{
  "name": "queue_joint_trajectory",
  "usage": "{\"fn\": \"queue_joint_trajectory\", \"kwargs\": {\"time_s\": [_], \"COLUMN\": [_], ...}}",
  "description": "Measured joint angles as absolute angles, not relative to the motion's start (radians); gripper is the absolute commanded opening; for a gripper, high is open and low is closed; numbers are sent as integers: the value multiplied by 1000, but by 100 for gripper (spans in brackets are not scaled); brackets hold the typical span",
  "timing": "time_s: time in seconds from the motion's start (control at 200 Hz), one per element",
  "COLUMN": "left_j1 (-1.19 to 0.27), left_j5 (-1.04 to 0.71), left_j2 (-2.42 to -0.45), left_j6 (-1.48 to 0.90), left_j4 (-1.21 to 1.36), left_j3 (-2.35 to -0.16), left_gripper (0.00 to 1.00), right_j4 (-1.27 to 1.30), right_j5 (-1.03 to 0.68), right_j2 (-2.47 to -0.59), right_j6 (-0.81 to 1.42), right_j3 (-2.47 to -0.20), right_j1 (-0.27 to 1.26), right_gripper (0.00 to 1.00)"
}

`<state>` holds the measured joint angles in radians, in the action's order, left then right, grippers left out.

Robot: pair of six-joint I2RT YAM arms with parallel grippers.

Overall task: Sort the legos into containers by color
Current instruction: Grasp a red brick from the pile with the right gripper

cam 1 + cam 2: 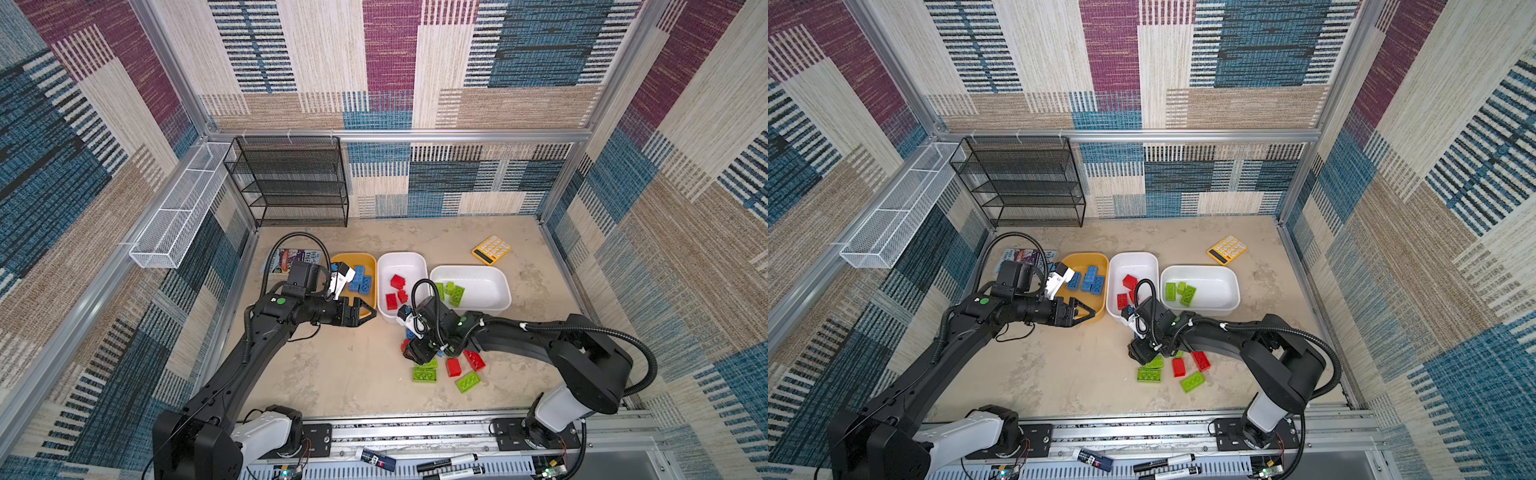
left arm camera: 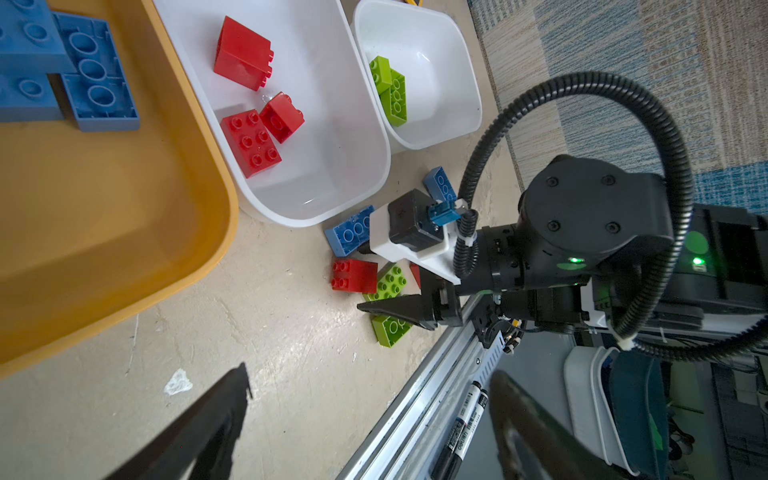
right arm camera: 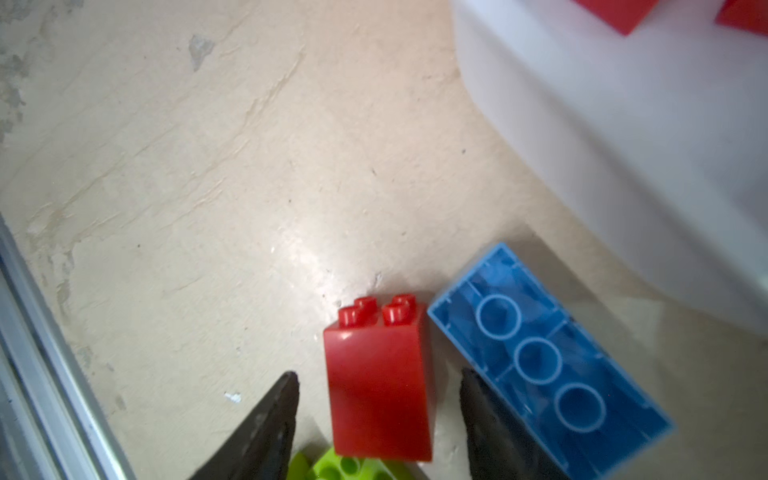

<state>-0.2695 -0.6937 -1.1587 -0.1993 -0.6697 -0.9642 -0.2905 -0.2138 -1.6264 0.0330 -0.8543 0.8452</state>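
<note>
The mustard yellow tub (image 1: 347, 256) holds blue legos (image 1: 359, 282). Red legos (image 1: 397, 286) lie in the middle white tub (image 1: 401, 254), and lime green ones (image 1: 453, 293) in the right white tub (image 1: 486, 291). Loose red (image 1: 454, 367) and green legos (image 1: 424, 375) lie on the floor in front of them. My right gripper (image 3: 378, 378) points down into this pile, open, its jaws either side of a small red lego (image 3: 380, 386) with a gap on each side. An upturned blue lego (image 3: 540, 361) lies beside it. My left gripper (image 1: 370, 311) hangs open and empty over the yellow tub's front edge.
A yellow calculator (image 1: 491, 249) lies at the back right. A black mesh rack (image 1: 291, 183) stands at the back wall, with a white wire basket (image 1: 183, 208) on the left wall. A book (image 1: 291, 259) lies left of the yellow tub. Markers (image 1: 449, 463) rest on the front rail.
</note>
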Motion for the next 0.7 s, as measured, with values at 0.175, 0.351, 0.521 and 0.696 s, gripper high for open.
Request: {"fn": "queue_joint_trajectory", "kwargs": {"time_s": [0.175, 0.351, 0.521, 0.696], "left_j1": [-264, -259, -256, -241], "left_j5": [-693, -686, -685, -683], "left_j2": [-1145, -1139, -1139, -1139], "left_j6": [-199, -192, -191, -184], "left_j4": [-672, -687, -696, -731], "left_j3": [-958, -958, -958, -1008], "left_gripper": [91, 91, 91, 91], "right_j4": [-288, -290, -313, -358], "right_j5": [-189, -164, -147, -146], "right_j2": [-1679, -1681, -1641, -1522], "right_j6": [-1, -14, -20, -15], "right_j3": [-885, -888, -893, -954], "right_j1": [875, 894, 903, 903], "right_gripper": [48, 33, 27, 27]}}
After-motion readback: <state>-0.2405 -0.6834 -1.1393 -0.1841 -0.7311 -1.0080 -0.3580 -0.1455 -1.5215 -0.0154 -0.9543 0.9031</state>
